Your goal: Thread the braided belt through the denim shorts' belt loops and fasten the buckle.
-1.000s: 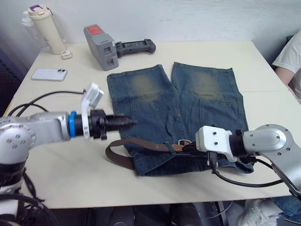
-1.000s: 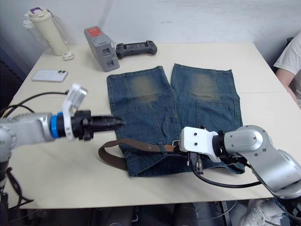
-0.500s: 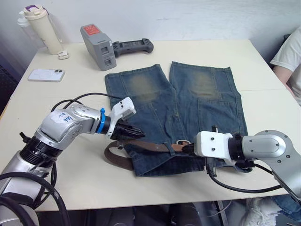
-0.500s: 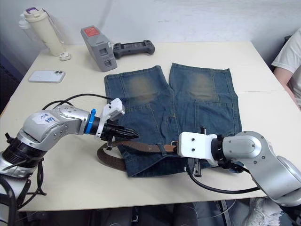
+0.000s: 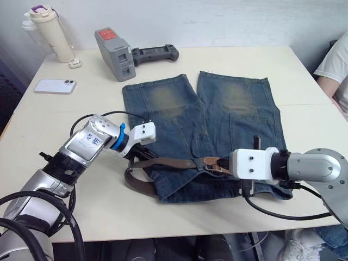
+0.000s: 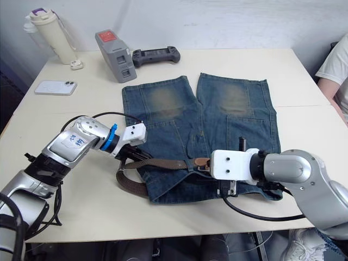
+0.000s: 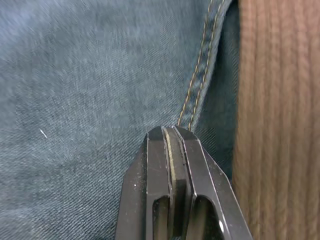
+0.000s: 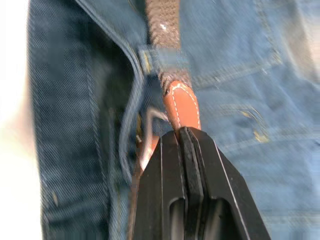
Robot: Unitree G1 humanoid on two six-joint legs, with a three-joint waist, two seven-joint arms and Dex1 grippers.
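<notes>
Both claws pinch closed, right claw [image 8: 184, 131] gripping the braided belt's [image 5: 174, 162] tip.

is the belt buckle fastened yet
Not fastened: the buckle sits open beside the braided belt, whose tan tip is at the right hand.

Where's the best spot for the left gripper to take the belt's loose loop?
Probably the braided belt where it curls off the denim shorts onto the bare table. The strap stands on edge there, so come from above, one finger on each side.
</notes>
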